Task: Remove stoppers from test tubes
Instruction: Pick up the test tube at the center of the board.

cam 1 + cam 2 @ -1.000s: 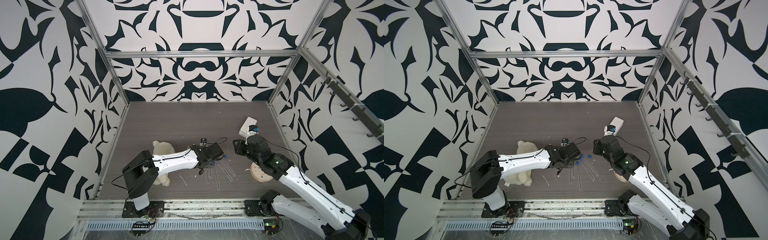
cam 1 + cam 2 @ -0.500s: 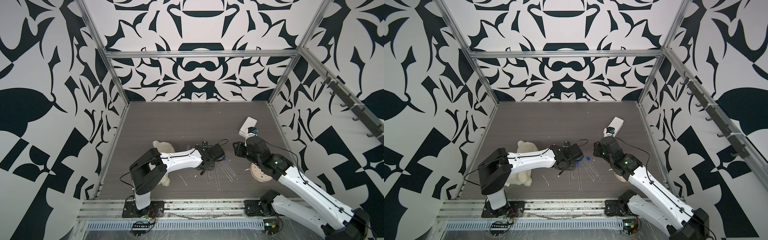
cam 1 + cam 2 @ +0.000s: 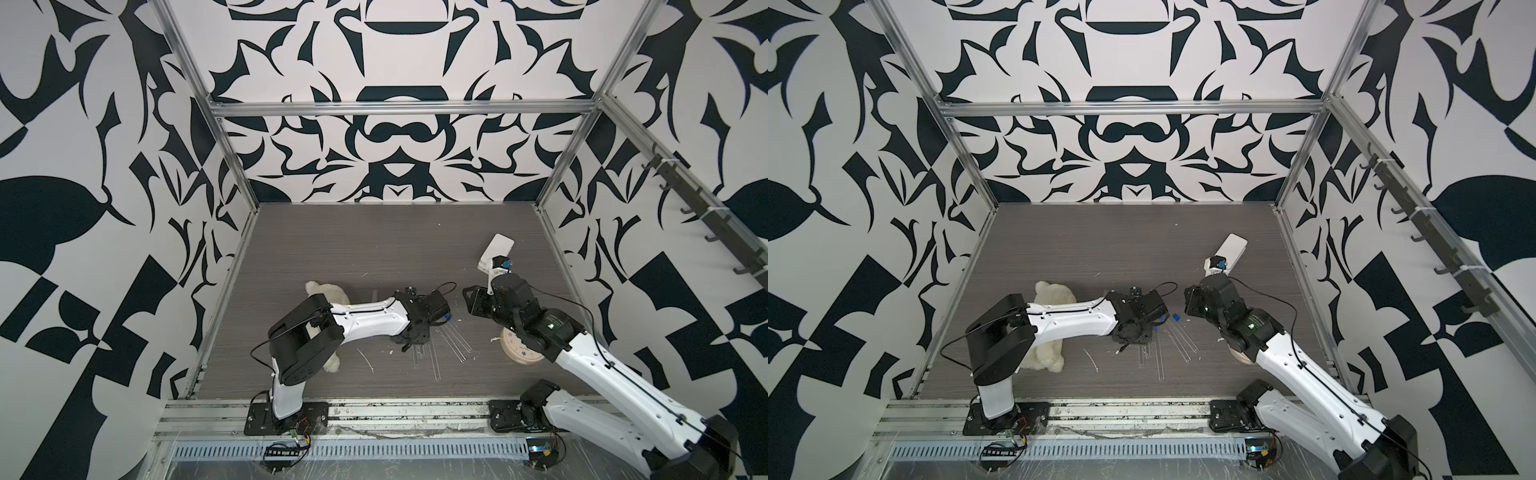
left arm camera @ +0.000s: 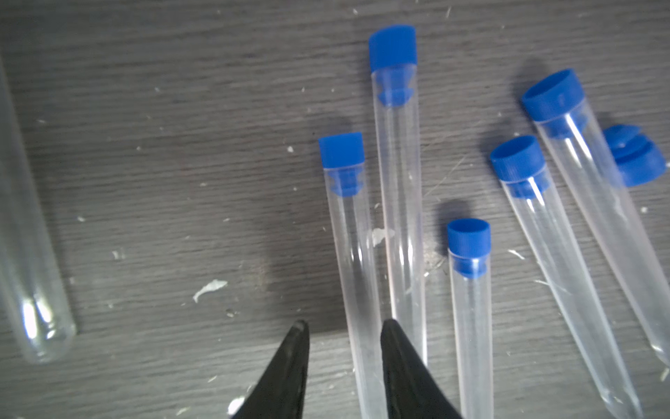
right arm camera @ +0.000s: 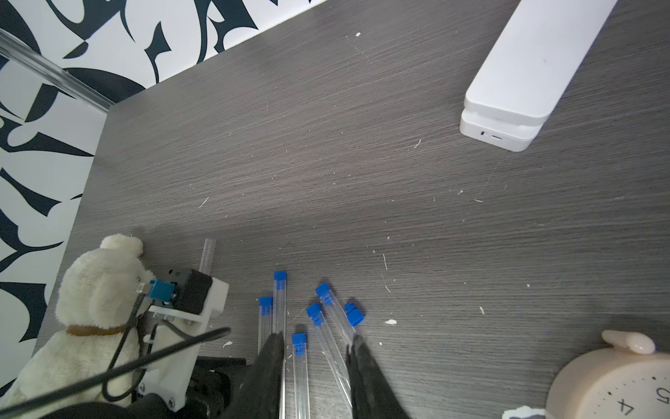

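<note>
Stopper [image 4: 636, 156] loose beside capped test tubes [image 4: 398, 217], distinct only in wrist views

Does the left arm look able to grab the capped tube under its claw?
Probably yes: the left gripper straddles that test tube with jaws apart, nothing over it, though a neighbouring tube crowds one finger.

In both top views the left arm [image 3: 1075, 320] is covering most of the stoppers [image 3: 1176, 318], and the test tubes [image 3: 1179, 340] are showing too thin to count. The plush toy [image 3: 1054, 297] is lying partly behind that arm. The right arm [image 3: 582, 357] is hiding part of the clock [image 3: 519, 353]. In the left wrist view several test tubes are running off frame, and the left gripper [image 4: 345, 326] is showing fingertips [image 4: 299, 348] only.
</note>
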`<state>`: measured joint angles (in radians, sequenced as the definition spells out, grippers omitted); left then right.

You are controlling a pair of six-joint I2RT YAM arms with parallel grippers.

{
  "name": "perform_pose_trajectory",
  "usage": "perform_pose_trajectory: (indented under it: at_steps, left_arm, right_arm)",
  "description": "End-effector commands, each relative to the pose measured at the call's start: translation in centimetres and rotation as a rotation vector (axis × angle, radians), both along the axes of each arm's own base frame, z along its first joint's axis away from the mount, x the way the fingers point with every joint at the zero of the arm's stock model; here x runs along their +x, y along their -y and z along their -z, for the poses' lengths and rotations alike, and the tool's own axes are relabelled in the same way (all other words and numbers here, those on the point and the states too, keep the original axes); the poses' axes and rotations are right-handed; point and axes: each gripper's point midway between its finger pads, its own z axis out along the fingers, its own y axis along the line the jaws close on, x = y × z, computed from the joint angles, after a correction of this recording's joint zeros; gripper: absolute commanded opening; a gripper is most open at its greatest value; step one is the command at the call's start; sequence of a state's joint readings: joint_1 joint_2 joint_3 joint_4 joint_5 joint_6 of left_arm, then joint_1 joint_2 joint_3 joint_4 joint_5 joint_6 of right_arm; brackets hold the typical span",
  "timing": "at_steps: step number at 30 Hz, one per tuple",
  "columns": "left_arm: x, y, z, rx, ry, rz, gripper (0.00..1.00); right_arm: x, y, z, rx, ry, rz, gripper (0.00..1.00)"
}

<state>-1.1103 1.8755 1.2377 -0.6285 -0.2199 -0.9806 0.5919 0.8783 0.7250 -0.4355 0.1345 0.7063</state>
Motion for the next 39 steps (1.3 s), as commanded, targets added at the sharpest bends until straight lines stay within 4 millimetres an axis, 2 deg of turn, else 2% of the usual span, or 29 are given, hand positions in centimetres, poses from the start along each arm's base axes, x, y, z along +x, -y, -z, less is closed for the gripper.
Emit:
perform_pose_trajectory:
  at_steps: [1, 15, 23, 26, 32, 39]
  left_arm:
    - [0.1, 0.3, 0.3, 0.005, -0.016, -0.006, 0.37]
    - [-0.8, -1.1, 1.8, 0.065, -0.056, -0.004, 0.27]
    - [-1.2, -3.7, 1.7, 0.114, -0.072, -0.009, 0.15]
    - [-1.5, -4.4, 1.8, 0.124, -0.083, -0.014, 0.15]
    - [-2.1, -4.8, 2.6, 0.154, -0.117, 0.012, 0.24]
    - [-2.6, -5.6, 3.4, 0.185, -0.157, 0.031, 0.23]
  right_arm:
    - [0.4, -0.5, -1.2, 0.031, 0.035, -0.007, 0.32]
    - [0.5, -0.7, -0.3, 0.026, 0.018, -0.009, 0.32]
    - [0.5, -0.9, -0.4, 0.033, 0.019, -0.015, 0.32]
    - [0.5, -0.9, -0.4, 0.035, 0.018, -0.014, 0.32]
    - [0.7, -1.0, -0.4, 0.039, 0.016, -0.011, 0.32]
    - [0.8, -1.1, -0.5, 0.041, 0.014, -0.012, 0.32]
